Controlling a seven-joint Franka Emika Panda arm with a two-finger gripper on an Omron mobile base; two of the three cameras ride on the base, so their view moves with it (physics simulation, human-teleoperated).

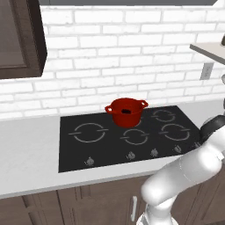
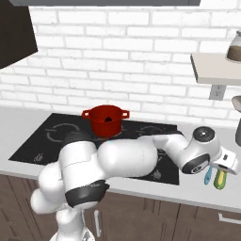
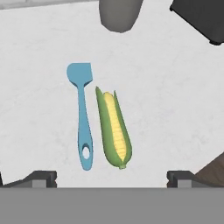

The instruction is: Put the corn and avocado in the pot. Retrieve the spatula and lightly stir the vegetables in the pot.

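Left base view: the squat glossy red pot with two loop handles point(image 1: 126, 110) stands on the black glass cooktop point(image 1: 88, 149), on the middle rear burner; a small dark lump inside it, probably the avocado point(image 1: 125, 111), suggests that half of the loading step is complete. Right base view: the white arm reaches right, away from the pot point(image 2: 106, 120), and hangs over the pale counter point(image 2: 197, 193) beside the cooktop, where the slim yellow-green ear of corn point(image 2: 220, 179) and the light-blue flat-bladed spatula point(image 2: 208, 176) show just below the wrist. Hand view: the corn point(image 3: 114, 129) and spatula point(image 3: 83, 114) lie side by side, close but apart, on the bare counter; the two dark fingertips of the gripper point(image 3: 112, 178) stand wide apart at the lower edge, spread open, holding and touching nothing. The step in hand appears to be fetching the corn; the next move calls for descending centred over the ear, fingers straddling its width, clear of the neighbouring spatula.
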